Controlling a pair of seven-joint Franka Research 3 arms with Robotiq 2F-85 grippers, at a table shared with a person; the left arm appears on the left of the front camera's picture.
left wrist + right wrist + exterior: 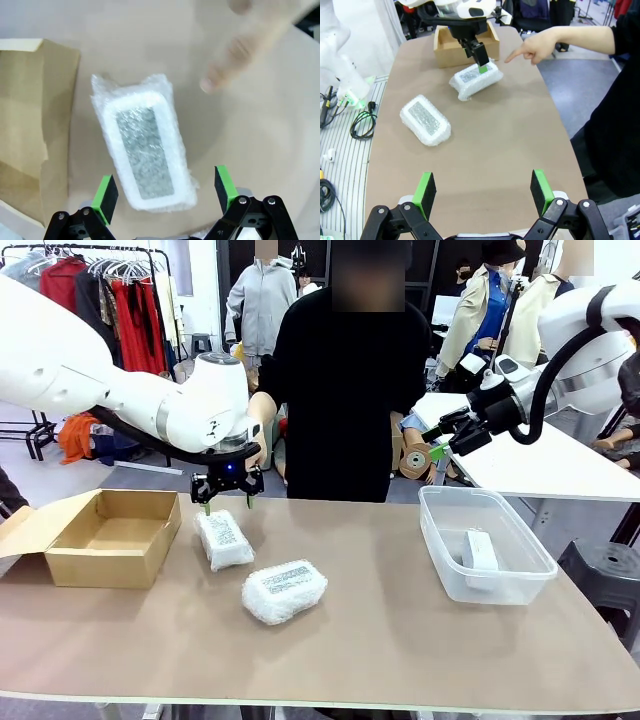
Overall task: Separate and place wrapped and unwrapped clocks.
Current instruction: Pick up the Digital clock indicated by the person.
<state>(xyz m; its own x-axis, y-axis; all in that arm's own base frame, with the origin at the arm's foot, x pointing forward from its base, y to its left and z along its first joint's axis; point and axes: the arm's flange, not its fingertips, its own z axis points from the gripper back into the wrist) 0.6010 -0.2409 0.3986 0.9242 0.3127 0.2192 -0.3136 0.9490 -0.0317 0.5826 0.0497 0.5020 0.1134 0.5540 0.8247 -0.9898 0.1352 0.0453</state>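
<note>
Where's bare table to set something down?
Free: the wide stretch of table between the near bundle and the clear tub, and the front edge strip. Crowded: around the far bundle beside the cardboard box, with the open left gripper over it and the person's hand pointing.

1. You can read no word or number in any view.
2. The near wrapped clock point(284, 592) bears a printed label point(291, 581); its print is too fine for you to read.
3. At ten o'clock from it, the far wrapped clock point(223, 540) bears a second label point(226, 530), blurred to grey speckle.
</note>
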